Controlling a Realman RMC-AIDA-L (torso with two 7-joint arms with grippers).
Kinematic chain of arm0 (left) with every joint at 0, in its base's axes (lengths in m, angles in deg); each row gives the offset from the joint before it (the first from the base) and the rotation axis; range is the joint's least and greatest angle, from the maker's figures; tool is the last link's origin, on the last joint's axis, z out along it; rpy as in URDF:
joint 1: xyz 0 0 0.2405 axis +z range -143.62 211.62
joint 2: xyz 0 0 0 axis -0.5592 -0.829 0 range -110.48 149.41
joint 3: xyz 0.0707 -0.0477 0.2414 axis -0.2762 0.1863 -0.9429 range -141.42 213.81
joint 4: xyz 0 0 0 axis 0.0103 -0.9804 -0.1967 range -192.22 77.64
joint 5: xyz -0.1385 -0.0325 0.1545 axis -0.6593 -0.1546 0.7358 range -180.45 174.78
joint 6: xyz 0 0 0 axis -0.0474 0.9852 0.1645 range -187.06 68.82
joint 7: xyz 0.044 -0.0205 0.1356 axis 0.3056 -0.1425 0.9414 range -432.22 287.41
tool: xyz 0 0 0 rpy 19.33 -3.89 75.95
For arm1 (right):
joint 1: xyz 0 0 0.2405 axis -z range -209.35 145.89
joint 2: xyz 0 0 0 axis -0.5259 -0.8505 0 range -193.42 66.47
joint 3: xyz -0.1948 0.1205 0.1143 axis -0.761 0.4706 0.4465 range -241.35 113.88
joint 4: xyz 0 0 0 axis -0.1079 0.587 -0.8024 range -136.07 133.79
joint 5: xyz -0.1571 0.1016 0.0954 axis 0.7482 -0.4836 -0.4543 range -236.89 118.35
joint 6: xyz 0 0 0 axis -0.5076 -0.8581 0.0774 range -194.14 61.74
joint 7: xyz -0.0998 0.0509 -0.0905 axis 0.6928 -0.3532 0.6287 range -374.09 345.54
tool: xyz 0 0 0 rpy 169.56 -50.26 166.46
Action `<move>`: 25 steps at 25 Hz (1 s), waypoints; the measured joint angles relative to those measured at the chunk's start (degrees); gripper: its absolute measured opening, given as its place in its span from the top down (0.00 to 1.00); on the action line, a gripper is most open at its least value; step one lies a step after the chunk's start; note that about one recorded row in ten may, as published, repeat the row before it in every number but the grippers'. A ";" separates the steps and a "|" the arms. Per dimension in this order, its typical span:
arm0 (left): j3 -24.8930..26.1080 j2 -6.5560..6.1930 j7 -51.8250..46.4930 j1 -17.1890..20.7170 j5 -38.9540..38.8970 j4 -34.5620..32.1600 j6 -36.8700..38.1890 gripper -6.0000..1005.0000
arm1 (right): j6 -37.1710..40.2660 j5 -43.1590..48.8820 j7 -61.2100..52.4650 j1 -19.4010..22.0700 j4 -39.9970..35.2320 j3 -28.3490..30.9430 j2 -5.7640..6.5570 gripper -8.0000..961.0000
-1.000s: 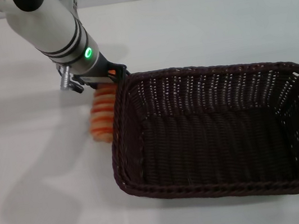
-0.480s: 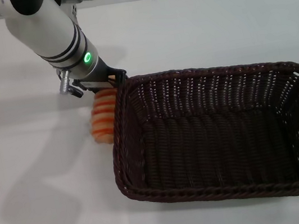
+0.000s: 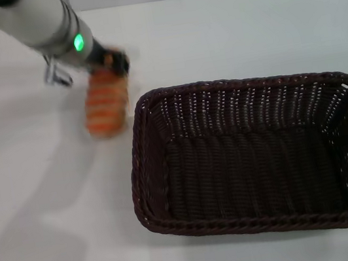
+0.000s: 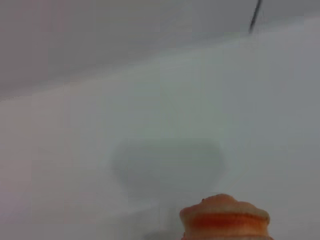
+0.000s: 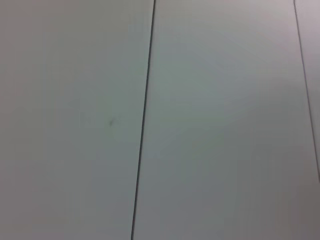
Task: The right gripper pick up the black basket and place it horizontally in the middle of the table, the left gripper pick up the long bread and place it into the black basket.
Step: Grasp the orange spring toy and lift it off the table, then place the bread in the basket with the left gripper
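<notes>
left claw: clamped on the long bread, far-left of black basket | basket: flat on tabletop | right claw: unseen

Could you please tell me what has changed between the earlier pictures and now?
The left pincer has lifted the bread off the table from beside the basket's left end and carried it up and leftward, away from the rim; the bread hangs from it. The basket has stayed where it was, empty. The right pincer is not in view.
</notes>
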 joint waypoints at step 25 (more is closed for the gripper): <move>-14.57 0.58 23.29 14.85 -24.13 48.59 -20.87 0.63 | -1.21 -0.42 3.81 -1.99 -2.80 3.94 -0.10 0.65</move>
